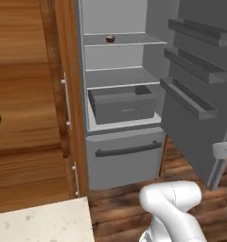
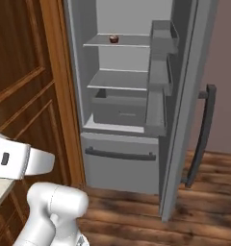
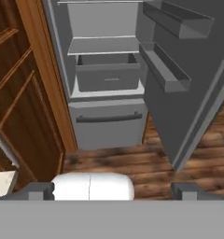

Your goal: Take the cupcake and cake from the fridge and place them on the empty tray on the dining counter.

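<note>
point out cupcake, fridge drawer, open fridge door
cupcake (image 1: 110, 38): left base view, on its dark red wrapper, upper shelf.
fridge drawer (image 1: 126, 108): left base view, on its grey front panel.
fridge door (image 2: 184, 110): right base view, on the door's edge, swung open.

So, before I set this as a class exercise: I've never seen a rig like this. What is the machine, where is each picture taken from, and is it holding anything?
It is a rendered kitchen with a white robot arm on a base that can drive. Two pictures come from cameras on that base, behind the arm to its left and right. The third comes from a camera on the hand, looking along the end effector, whose two dark tips stand far apart at the bottom: it is open and holds nothing.

Ahead stands the grey fridge with its upper door swung open. A small cupcake sits on an upper shelf; below are another shelf and a grey drawer. Brown wooden cabinets stand to the left.
</note>
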Robot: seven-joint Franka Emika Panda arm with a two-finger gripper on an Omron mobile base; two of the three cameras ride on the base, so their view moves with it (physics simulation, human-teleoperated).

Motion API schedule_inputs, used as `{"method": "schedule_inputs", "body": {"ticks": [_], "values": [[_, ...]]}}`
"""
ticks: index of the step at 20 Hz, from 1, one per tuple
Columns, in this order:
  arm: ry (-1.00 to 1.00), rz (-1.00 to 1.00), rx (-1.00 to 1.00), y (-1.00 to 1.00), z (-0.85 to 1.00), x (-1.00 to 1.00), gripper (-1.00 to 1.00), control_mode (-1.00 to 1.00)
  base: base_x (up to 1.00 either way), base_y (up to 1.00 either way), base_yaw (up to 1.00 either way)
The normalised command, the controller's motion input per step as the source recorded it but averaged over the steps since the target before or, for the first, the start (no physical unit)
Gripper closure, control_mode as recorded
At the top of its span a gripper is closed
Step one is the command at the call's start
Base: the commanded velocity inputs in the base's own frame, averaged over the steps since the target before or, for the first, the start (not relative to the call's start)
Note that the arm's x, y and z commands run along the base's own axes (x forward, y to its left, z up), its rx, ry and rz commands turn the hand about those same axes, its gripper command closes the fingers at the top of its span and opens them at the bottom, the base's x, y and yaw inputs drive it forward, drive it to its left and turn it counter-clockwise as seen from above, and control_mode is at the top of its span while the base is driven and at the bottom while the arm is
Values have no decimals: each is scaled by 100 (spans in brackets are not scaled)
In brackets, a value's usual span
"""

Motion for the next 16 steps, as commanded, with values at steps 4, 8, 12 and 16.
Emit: {"method": "schedule_inputs", "body": {"ticks": [4, 8, 12, 16], "values": [[0, 0, 0, 0, 0, 0, -100, 100, 100, 3, 8], [0, 0, 0, 0, 0, 0, -100, 100, 100, -4, 5], [0, 0, 0, 0, 0, 0, -100, 100, 100, -14, 2], [0, 0, 0, 0, 0, 0, -100, 100, 100, 8, 0]]}}
